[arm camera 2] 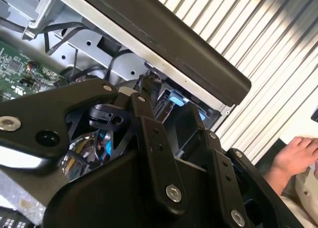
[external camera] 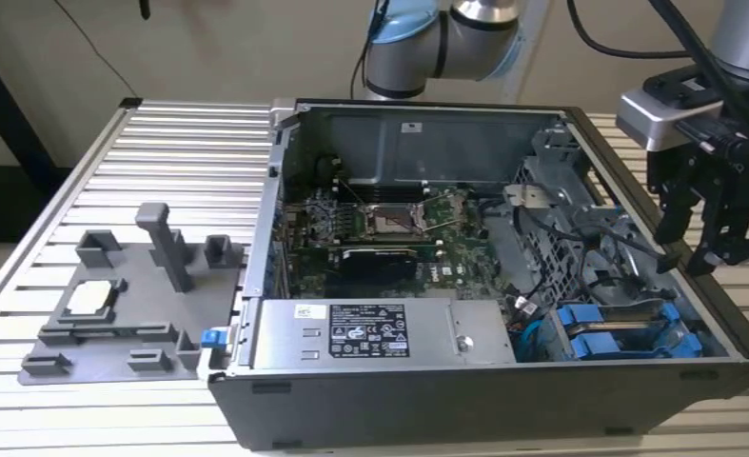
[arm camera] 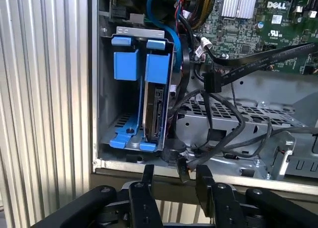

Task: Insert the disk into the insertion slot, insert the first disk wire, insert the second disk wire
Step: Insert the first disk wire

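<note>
While in the cage [arm camera: 105,109], one disk [arm camera: 154,114]

Exterior view overlooks the computer case [external camera: 476,405]; both wrist views hug its drive cage [arm camera: 119,122].

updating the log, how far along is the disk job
Done, it seems: the disk sits in the insertion slot in its blue frame. In hand: nothing; the claw is open, by the case's rim. Left: the wiring; the disk's connector end looks bare and a black plug hangs loose nearby.
</note>
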Available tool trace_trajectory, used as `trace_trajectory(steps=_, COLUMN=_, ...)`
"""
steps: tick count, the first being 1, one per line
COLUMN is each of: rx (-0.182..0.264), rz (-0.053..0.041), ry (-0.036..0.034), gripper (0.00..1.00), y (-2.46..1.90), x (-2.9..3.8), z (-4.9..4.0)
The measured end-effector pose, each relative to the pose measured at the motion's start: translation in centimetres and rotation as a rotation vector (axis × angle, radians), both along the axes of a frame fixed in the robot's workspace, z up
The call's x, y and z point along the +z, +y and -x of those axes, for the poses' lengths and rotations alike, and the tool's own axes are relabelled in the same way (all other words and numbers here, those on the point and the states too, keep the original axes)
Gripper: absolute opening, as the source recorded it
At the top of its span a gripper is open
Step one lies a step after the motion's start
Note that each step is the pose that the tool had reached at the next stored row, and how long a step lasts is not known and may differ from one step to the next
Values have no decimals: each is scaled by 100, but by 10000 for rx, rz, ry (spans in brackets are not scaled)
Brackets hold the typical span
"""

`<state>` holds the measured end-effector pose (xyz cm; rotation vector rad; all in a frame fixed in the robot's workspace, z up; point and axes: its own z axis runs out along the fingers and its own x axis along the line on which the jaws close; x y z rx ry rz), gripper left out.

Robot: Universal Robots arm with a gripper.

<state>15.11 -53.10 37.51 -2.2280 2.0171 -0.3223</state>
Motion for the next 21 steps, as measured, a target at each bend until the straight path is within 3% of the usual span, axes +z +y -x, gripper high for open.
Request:
trace_trajectory(steps=5, rx=34, rz=97, ry=8, gripper=47, y=36, x=-63, z=-11)
trace_trajectory(steps=11, rx=148, rz=304, ry=143, gripper=47, y=59, x=-89, z=-14)
trace_trajectory(steps=14, rx=170, rz=337, ry=198, gripper=47, y=63, x=-90, z=-20)
trace_trajectory(steps=16, rx=177, rz=366, ry=281, gripper=47, y=63, x=-90, z=-23)
trace_trajectory(steps=19, rx=196, rz=521, ry=508, gripper=45, y=63, x=-92, z=-25)
trace_trajectory(steps=20, rx=197, rz=547, ry=530, gripper=45, y=63, x=-91, z=-25)
trace_trajectory(steps=21, rx=197, rz=552, ry=531, gripper=38, y=63, x=-90, z=-26)
